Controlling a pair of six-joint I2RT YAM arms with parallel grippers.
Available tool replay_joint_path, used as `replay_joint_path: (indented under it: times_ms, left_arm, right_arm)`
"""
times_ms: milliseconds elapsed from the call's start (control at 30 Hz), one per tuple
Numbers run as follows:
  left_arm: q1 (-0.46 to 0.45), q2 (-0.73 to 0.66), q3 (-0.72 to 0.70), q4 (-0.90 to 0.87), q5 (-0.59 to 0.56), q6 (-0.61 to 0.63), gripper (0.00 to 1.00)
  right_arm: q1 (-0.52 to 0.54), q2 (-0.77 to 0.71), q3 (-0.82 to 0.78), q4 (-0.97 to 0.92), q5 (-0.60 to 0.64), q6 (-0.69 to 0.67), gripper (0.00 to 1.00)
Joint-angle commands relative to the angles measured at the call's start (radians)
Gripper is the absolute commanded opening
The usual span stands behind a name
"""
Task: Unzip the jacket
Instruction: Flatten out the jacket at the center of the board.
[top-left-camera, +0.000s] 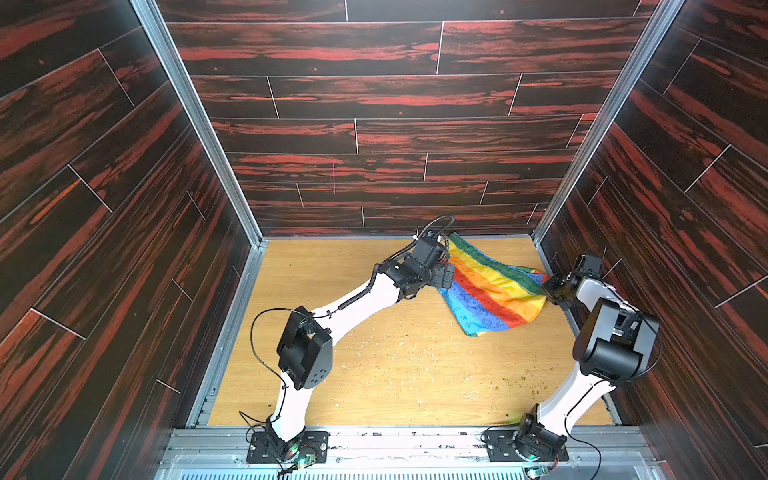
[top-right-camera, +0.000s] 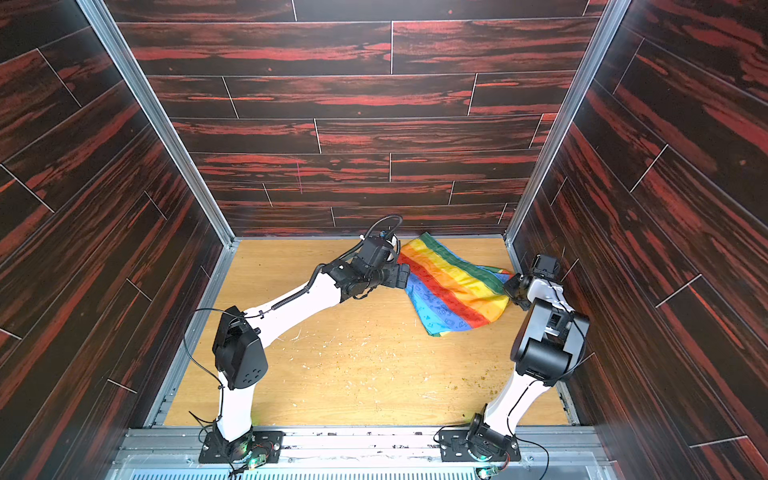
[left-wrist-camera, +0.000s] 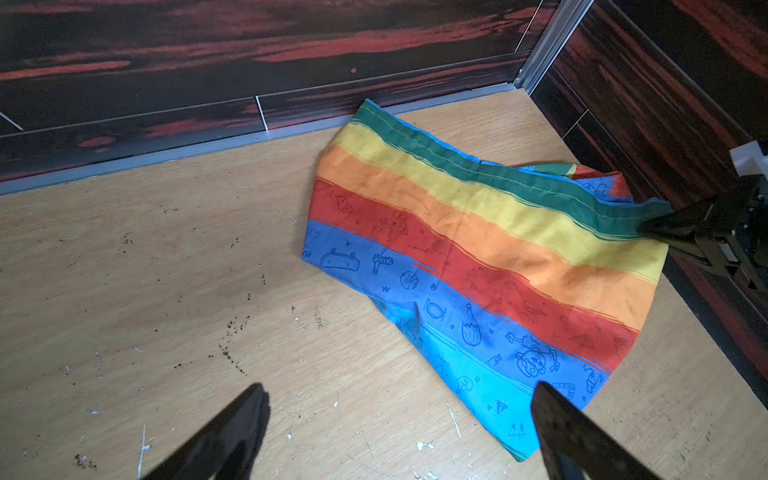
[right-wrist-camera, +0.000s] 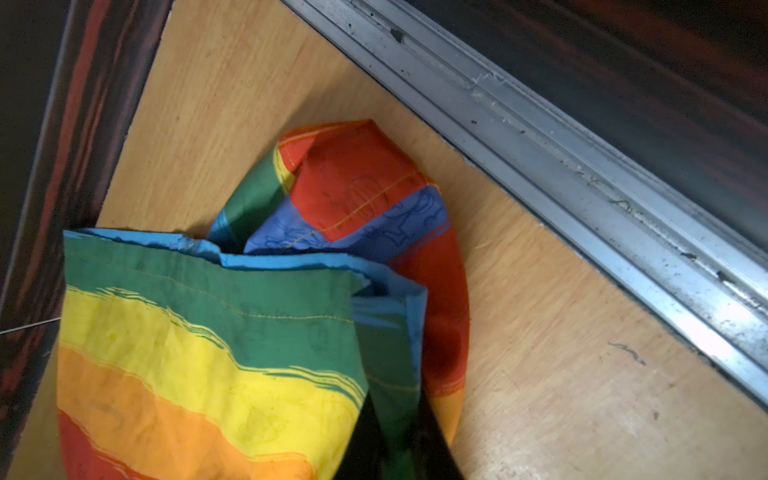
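Lying crumpled toward 1 o'clock of the wooden table (top-left-camera: 332, 374), the jacket (top-left-camera: 490, 286) sits in the far right corner, as both top views show (top-right-camera: 453, 286). Its upper face is striped: green, yellow, orange and red, then blue bands covered in small line doodles, seen close from the left wrist (left-wrist-camera: 478, 257).

The left claw (top-left-camera: 446, 276) hangs at the jacket's 9 o'clock edge. Its two black fingers (left-wrist-camera: 245, 424) stand wide apart and hold nothing. Only bare table and the light blue corner of the cloth lie beneath them.

The right claw (top-left-camera: 550, 289) is at the jacket's 3 o'clock edge, close to the side wall (top-left-camera: 665, 249), and is clamped on the cloth. The left wrist view shows it (left-wrist-camera: 660, 226) biting the end of the green band. From the right wrist, the jacket (right-wrist-camera: 208, 353) fills the near part of the picture, with the green band running down between the dark fingers (right-wrist-camera: 440, 457). Behind it a bunched fold of red and blue rests on the table beside a metal rail (right-wrist-camera: 582, 187).

Pale crumbs (top-left-camera: 399, 353) speckle the table toward 6 o'clock of the jacket.
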Motion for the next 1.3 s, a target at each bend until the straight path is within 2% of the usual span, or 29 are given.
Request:
replay_joint_path:
  times_ms: [0,167,300,400,633,767,867,933,1000,1033,1067,1100,1133,1200,1267]
  left_arm:
    - [0.012,-0.033,-0.016,-0.008,-0.021,-0.017,0.99]
    - [0.059,-0.076,-0.064,0.009,-0.034,-0.074,0.99]
    - [0.117,-0.134,-0.129,0.033,-0.055,-0.125,0.99]
    - [0.163,-0.198,-0.204,0.051,-0.09,-0.15,0.99]
    - [0.271,-0.359,-0.392,0.066,-0.194,-0.17,0.99]
    - [0.328,-0.412,-0.47,0.072,-0.231,-0.173,0.99]
    - [0.349,-0.395,-0.471,0.071,-0.226,-0.138,0.99]
    - [0.349,-0.347,-0.427,0.044,-0.204,-0.109,0.99]
    - [0.349,-0.29,-0.377,0.025,-0.151,-0.097,0.99]
    - [0.348,-0.256,-0.357,0.028,-0.113,-0.092,1.0]
    - [0.344,-0.212,-0.34,0.036,-0.084,-0.092,1.0]
    - [0.342,-0.182,-0.323,0.038,-0.063,-0.095,1.0]
    - [0.339,-0.148,-0.301,0.037,-0.052,-0.099,1.0]
    - [0.33,-0.084,-0.264,0.03,-0.04,-0.094,1.0]
    - [0.314,-0.011,-0.209,-0.004,-0.051,-0.062,1.0]
  right_arm:
    - [0.005,-0.028,0.023,-0.02,-0.019,-0.007,0.02]
    - [0.054,-0.061,0.037,-0.007,-0.066,-0.027,0.0]
    - [0.17,-0.134,0.015,0.036,-0.115,-0.06,0.0]
    - [0.325,-0.227,-0.059,0.099,-0.174,-0.102,0.0]
    - [0.784,-0.412,-0.31,0.127,-0.272,-0.211,0.0]
    - [1.052,-0.496,-0.443,0.088,-0.266,-0.249,0.0]
    - [1.209,-0.48,-0.43,0.072,-0.245,-0.217,0.0]
    - [1.245,-0.464,-0.411,0.052,-0.148,-0.163,0.05]
    - [1.244,-0.506,-0.444,0.064,0.004,-0.086,0.16]
    - [1.242,-0.547,-0.465,0.061,0.101,-0.053,0.34]
    - [1.237,-0.595,-0.48,0.048,0.181,-0.026,0.62]
    - [1.231,-0.637,-0.488,0.034,0.242,-0.015,0.8]
    - [1.218,-0.68,-0.492,0.017,0.291,-0.003,0.92]
    - [1.173,-0.747,-0.495,-0.017,0.359,0.033,0.98]
    - [1.078,-0.761,-0.491,-0.067,0.367,0.101,0.96]
